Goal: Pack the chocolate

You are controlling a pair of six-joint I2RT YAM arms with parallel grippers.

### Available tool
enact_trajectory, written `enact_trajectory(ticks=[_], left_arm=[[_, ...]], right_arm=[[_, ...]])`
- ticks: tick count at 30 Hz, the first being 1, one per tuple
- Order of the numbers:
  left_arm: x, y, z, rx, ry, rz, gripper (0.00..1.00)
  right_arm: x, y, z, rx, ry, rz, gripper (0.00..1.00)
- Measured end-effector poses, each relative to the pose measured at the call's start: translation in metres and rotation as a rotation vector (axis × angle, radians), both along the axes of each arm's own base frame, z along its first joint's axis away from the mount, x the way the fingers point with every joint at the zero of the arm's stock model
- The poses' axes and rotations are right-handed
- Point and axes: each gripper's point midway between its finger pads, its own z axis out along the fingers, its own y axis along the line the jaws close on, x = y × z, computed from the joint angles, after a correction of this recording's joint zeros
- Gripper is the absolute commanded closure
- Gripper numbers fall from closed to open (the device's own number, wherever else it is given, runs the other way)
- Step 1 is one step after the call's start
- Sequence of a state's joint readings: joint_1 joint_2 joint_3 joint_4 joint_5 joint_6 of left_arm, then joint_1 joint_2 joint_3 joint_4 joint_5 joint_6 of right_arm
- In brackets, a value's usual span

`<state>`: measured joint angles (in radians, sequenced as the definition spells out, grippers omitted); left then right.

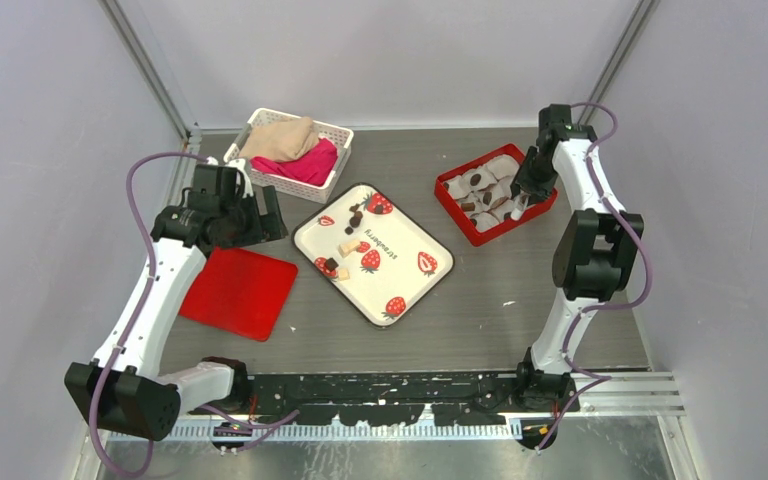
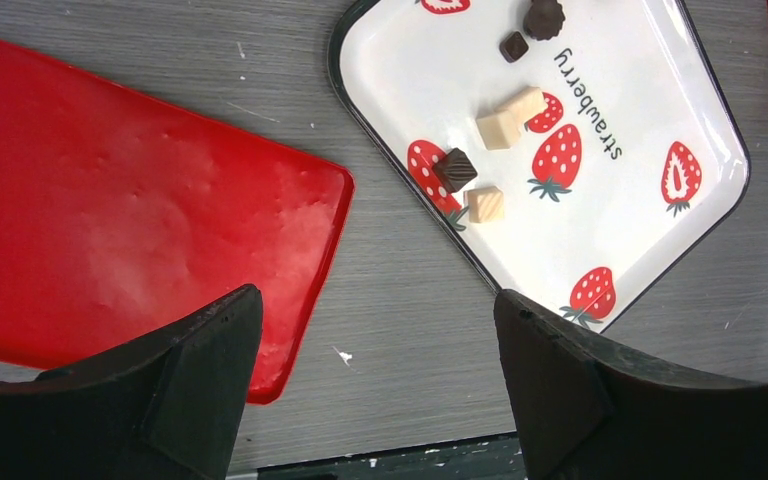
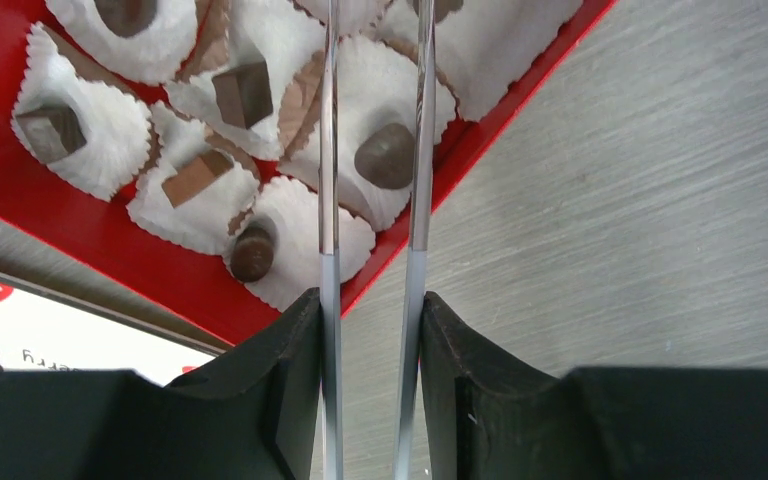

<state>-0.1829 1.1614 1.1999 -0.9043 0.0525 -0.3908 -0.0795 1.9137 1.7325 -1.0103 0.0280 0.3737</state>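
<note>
Dark chocolate (image 2: 455,168) lumps and pale cubes (image 2: 497,130) lie on the white strawberry tray (image 1: 410,275). More chocolate (image 3: 386,156) sits in white paper cups (image 3: 90,150) inside the red box (image 3: 90,245) at the back right. My right gripper (image 3: 372,300) hovers over that box, shut on metal tongs (image 3: 329,200). The tong arms stand slightly apart on either side of a round lump, and their tips run out of the top of the right wrist view. My left gripper (image 2: 375,300) hangs open and empty above bare table between the red lid (image 2: 110,220) and the tray.
A white basket (image 1: 295,150) with beige and pink cloths stands at the back left. The flat red lid (image 1: 238,292) lies left of the tray. Grey walls and metal posts close in the table on three sides.
</note>
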Motion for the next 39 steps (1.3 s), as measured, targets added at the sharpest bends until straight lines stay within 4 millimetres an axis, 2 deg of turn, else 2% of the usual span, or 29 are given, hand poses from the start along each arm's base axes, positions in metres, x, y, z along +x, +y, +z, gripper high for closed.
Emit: enact_trajectory(ticks=[9, 14, 19, 28, 33, 39], left_arm=[[-0.001, 0.001, -0.001, 0.005, 0.005, 0.007, 0.13], [-0.001, 0.001, -0.001, 0.003, 0.006, 0.010, 0.14], [-0.001, 0.001, -0.001, -0.006, 0.008, 0.020, 0.14], [-0.001, 0.001, -0.001, -0.009, 0.009, 0.024, 0.14], [-0.002, 0.001, -0.001, -0.009, 0.008, 0.024, 0.14], [-0.007, 0.002, 0.000, -0.009, 0.005, 0.027, 0.14]], right_arm=[[0.020, 0.000, -0.001, 0.030, -0.019, 0.004, 0.70], [0.019, 0.000, -0.009, 0.037, 0.004, 0.003, 0.69], [0.018, 0.000, -0.011, 0.038, 0.012, 0.006, 0.59], [0.020, -0.001, -0.014, 0.038, 0.014, 0.006, 0.49], [0.020, -0.001, -0.022, 0.040, 0.030, 0.009, 0.48], [0.021, 0.000, -0.021, 0.041, 0.026, 0.010, 0.51]])
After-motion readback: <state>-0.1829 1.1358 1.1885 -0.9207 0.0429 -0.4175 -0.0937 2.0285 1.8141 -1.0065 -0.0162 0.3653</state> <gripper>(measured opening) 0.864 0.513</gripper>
